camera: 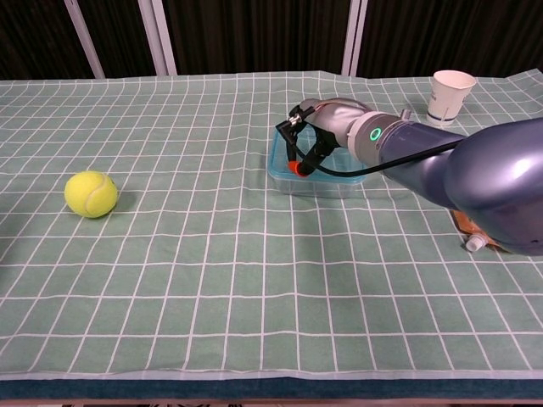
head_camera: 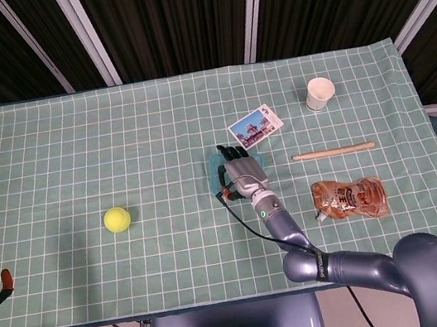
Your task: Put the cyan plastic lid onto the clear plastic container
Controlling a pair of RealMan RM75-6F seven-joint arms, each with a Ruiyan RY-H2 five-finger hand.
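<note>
Right hand point(camera: 307, 146) pressing spread fingers on lid point(camera: 281, 153) atop box point(camera: 318, 182), mid-table, holding nothing; uneven push at near-left corner could tip lid or slide box
</note>
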